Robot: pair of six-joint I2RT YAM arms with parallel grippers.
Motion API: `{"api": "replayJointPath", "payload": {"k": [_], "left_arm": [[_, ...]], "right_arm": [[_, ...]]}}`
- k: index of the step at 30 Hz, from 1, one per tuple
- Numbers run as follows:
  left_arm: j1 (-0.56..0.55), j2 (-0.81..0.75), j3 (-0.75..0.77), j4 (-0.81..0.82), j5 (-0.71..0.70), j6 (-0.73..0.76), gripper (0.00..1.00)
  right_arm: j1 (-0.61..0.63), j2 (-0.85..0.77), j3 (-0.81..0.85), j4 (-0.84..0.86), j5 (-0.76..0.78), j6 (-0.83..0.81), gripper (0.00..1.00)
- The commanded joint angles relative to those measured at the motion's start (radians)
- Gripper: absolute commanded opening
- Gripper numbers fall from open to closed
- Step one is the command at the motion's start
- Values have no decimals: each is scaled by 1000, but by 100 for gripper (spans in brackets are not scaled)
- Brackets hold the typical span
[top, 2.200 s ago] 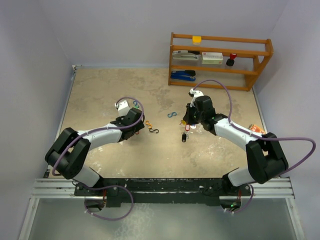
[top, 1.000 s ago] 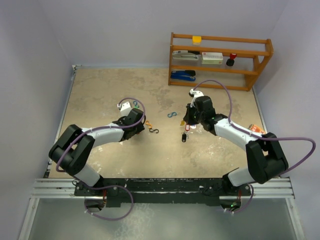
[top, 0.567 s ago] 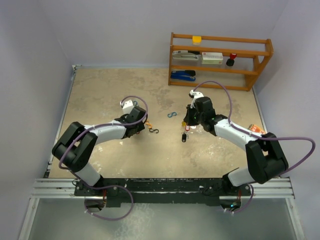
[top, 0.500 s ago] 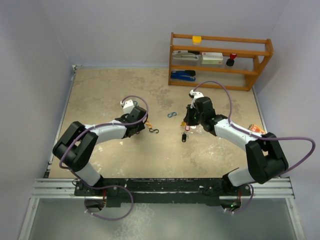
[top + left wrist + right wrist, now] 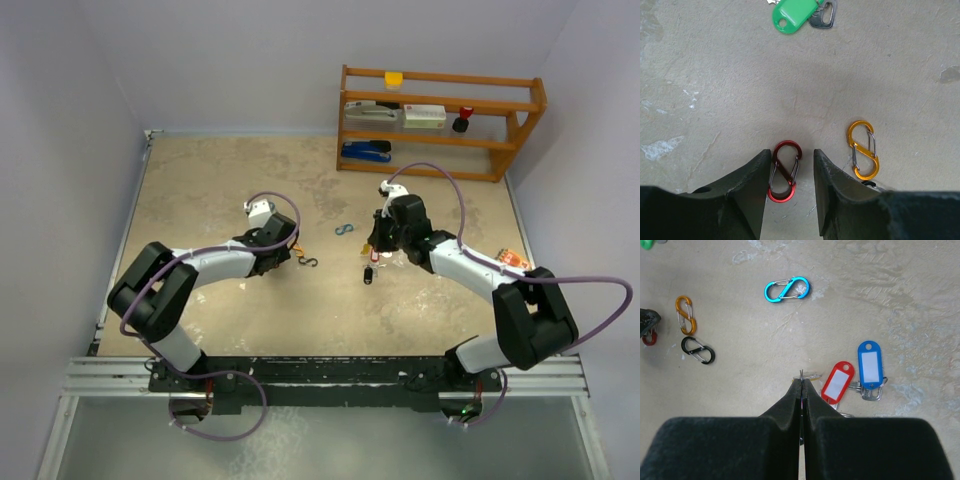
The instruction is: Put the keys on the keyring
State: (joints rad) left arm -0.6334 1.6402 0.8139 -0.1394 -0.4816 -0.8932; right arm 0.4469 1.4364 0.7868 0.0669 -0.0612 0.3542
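- My left gripper [image 5: 790, 156] is hovering low over the counter [image 5: 715, 75] with its jaws spread, one on each side of the red clip [image 5: 784, 171]. They are standing just beside it, and I cannot tell if they are touching it.
- I am worrying that a closing here is taking this clip, which is not a key. The green-tagged key [image 5: 794, 13] is lying at 12 o'clock from these jaws, well apart.
- The orange clip [image 5: 862, 150] is lying at 3 o'clock, near the right-hand jaw, so a sideways move is risking to push it away.
- My right gripper [image 5: 801, 382] is showing its jaws pressed together, and they seem to be pinching the thin wire keyring [image 5: 809, 374] at its edge.
- Such a narrow pinch is looking weak to me. A push from a key may be twisting the ring out, or turning it flat.
- The red-tagged key [image 5: 838, 382] and the blue-tagged key [image 5: 870, 363] are lying at 2 o'clock from the right jaws, just beside the ring. I cannot tell if they are already threaded.
- The blue clip [image 5: 786, 289] is lying at 11 o'clock and the black clip [image 5: 698, 350] at 9 o'clock, both apart from the ring. The black one is sitting between the two arms, so a key dragged across may be catching it.
- The shelf [image 5: 440, 120] is standing at the far edge, at 1 o'clock, and is not blocking anything.
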Motion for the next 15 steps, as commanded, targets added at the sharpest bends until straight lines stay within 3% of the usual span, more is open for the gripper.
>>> {"api": "replayJointPath", "payload": {"k": [1, 15], "left_arm": [[-15, 22, -3, -85, 14, 23, 37], [-35, 7, -21, -96, 17, 12, 35]], "right_arm": [[5, -25, -7, 36, 20, -9, 0], [6, -22, 5, 28, 18, -9, 0]]}}
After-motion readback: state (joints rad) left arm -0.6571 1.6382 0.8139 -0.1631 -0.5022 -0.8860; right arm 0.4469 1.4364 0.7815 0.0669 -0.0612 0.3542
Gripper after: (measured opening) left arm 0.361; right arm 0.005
